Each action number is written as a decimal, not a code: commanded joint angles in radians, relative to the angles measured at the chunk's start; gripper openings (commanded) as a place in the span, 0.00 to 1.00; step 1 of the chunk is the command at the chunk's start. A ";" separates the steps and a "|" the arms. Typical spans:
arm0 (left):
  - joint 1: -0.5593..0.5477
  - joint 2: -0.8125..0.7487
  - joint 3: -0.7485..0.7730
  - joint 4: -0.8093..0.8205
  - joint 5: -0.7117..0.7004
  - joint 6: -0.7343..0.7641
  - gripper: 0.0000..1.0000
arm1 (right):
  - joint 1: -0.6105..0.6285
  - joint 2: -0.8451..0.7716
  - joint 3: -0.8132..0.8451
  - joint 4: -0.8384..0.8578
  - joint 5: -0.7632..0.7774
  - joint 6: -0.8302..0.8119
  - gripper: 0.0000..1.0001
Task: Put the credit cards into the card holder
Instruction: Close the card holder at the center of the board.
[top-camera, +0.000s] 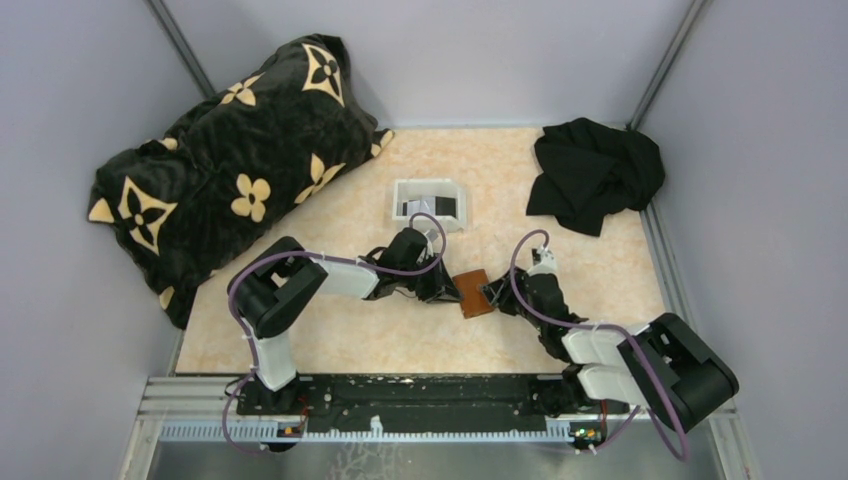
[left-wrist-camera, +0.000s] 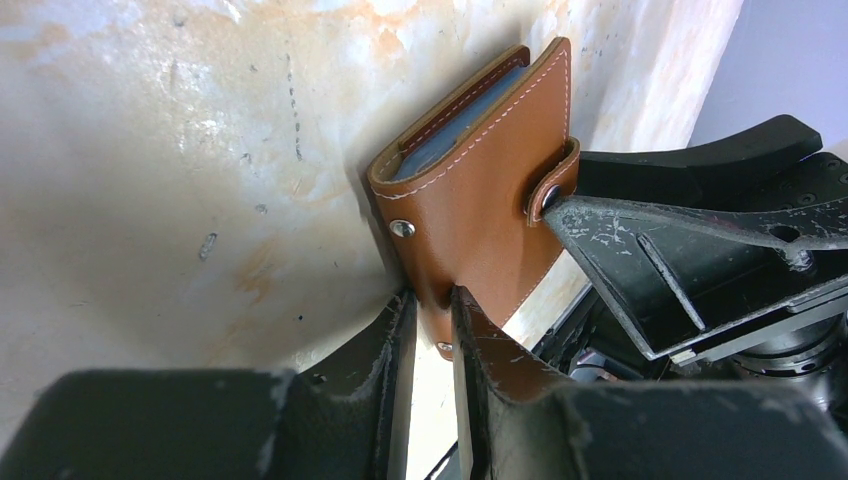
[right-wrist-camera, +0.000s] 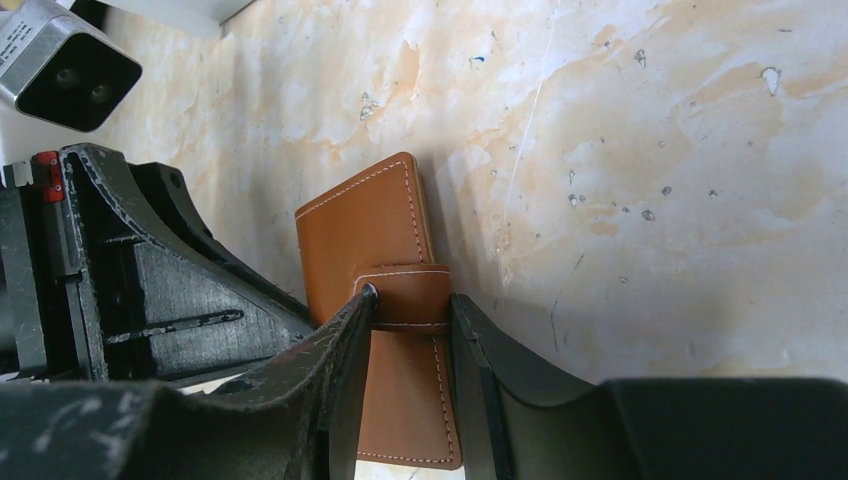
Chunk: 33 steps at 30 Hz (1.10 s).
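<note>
The card holder, a closed brown leather wallet, lies between both grippers at the table's middle. My left gripper is shut on its lower corner in the left wrist view, where the card holder lies flat with its snap strap fastened. My right gripper closes round that strap in the right wrist view: one fingertip touches the snap end and the other sits at the card holder's edge. Credit cards, dark and grey, lie in a white tray.
The white tray sits just behind the grippers. A black patterned blanket fills the back left. A black cloth lies at the back right. Grey walls enclose the table.
</note>
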 joint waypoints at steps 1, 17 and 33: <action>-0.002 0.046 -0.008 -0.073 -0.065 0.034 0.27 | 0.003 0.047 0.000 -0.168 -0.039 -0.035 0.36; -0.002 0.053 -0.003 -0.079 -0.072 0.038 0.27 | 0.003 -0.096 -0.014 -0.212 -0.053 -0.015 0.45; -0.002 0.060 -0.002 -0.083 -0.069 0.044 0.27 | -0.015 -0.075 0.017 -0.191 0.014 0.103 0.47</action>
